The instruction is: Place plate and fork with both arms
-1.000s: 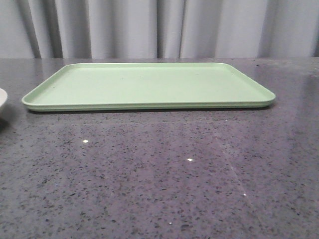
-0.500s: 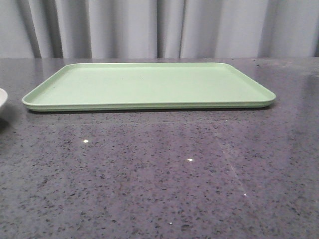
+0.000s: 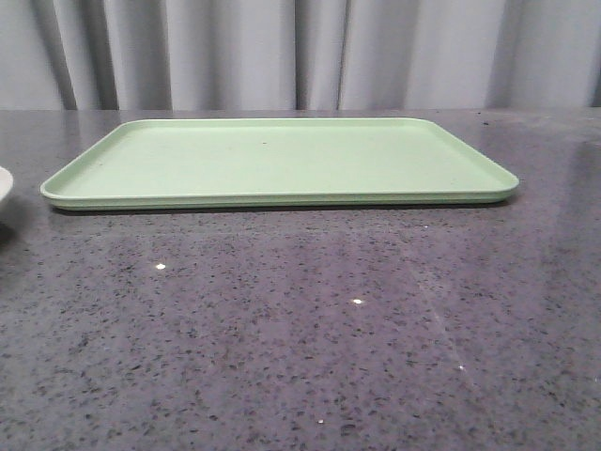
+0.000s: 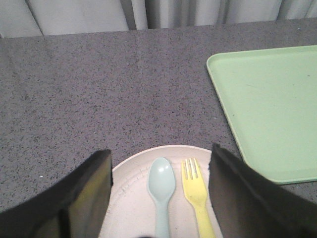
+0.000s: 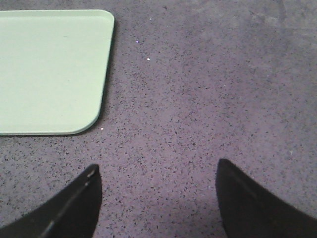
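Observation:
The pale pinkish-cream plate [image 4: 131, 198] lies on the table beside the green tray; only its edge [image 3: 4, 186] shows at the far left of the front view. On it lie the yellow fork [image 4: 195, 191] and a pale blue-green spoon [image 4: 161, 191], side by side. My left gripper [image 4: 159, 161] is open above the plate, its fingers either side of the fork and spoon, holding nothing. My right gripper [image 5: 157, 171] is open and empty above bare table beside the tray's corner. Neither gripper shows in the front view.
The flat light-green tray [image 3: 282, 160] lies at the middle back of the dark speckled table [image 3: 300, 329]; it also shows in the left wrist view [image 4: 277, 99] and the right wrist view [image 5: 49, 69]. A grey curtain [image 3: 300, 52] hangs behind.

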Robot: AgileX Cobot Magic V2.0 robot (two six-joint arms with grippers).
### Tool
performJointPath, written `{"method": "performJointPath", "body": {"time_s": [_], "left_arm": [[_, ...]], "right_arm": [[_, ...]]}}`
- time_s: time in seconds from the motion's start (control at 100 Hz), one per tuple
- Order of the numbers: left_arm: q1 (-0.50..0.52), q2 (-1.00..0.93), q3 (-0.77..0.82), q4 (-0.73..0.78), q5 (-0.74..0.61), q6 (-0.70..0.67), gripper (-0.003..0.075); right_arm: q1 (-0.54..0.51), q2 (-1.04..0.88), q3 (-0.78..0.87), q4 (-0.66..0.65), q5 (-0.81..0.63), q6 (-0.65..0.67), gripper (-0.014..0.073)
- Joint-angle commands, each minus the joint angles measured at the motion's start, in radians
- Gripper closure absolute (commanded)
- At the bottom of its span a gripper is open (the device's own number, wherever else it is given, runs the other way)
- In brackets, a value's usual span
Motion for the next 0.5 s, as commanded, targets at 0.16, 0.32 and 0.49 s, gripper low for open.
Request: {"method": "performJointPath", "body": {"time_s": [0.16,0.32,0.49], "left_arm": [[0.088,0.051,-0.152,0.061,0.155,-0.011,0.0295],[0.214,0.099,-0.196,0.07,0.226,-0.011,0.0295],[0.242,0.174,-0.196,0.08,0.283,-0.011,0.0295]], "right_arm": [[0.002,0.008,-0.032,0.0,-0.054,-0.004,0.0094],[0.002,0.008,-0.032,0.0,-0.053,-0.004,0.0094],[0.002,0.008,-0.032,0.0,-0.052,-0.004,0.0094]]}}
